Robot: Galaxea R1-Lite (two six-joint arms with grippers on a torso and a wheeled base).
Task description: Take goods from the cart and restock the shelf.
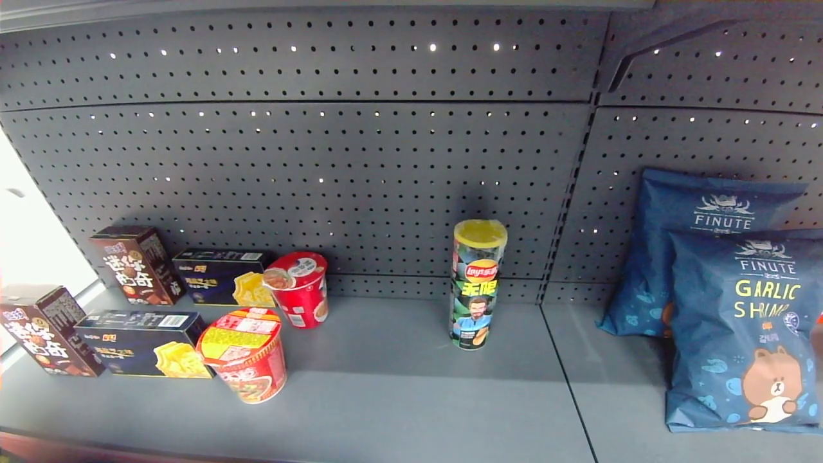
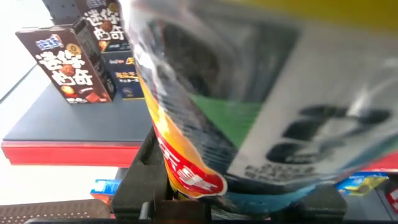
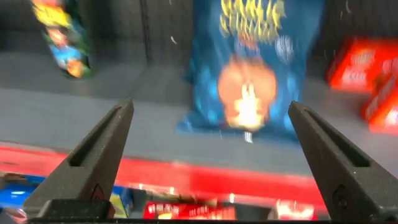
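Grips a chip canister point(image 2: 249, 106) in the closed jaws of the left gripper point(image 2: 233, 186), just before the shelf point(image 1: 398, 399) edge; holds the right gripper point(image 3: 210, 104) jaws spread wide, empty. Likely handles light, stiff, slick, dentable: best clasped mid-body. Faces a twin canister point(image 1: 478, 284) upright farther back.

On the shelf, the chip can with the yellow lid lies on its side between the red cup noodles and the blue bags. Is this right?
Not quite: the head view shows the chip can standing upright, not lying on its side. It is indeed on the shelf, between the red cup noodles and the blue bags.
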